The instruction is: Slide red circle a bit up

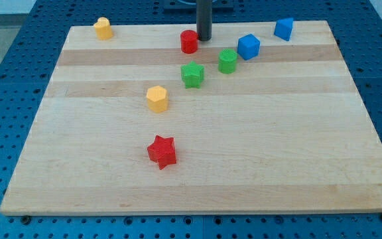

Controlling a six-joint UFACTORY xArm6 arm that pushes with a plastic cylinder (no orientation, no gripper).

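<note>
The red circle (189, 41), a short red cylinder, stands near the view's top on the wooden board (197, 179), a little left of centre. My tip (204, 38) is just to the right of the red circle, close beside it or touching it; I cannot tell which. The dark rod rises from there out of the view's top.
A green star (192, 74) and a green cylinder (227, 60) lie below and right of the red circle. Two blue blocks (249, 46) (284, 28) are at the top right. Yellow blocks sit at the top left (103, 28) and mid-left (157, 99). A red star (162, 151) lies lower down.
</note>
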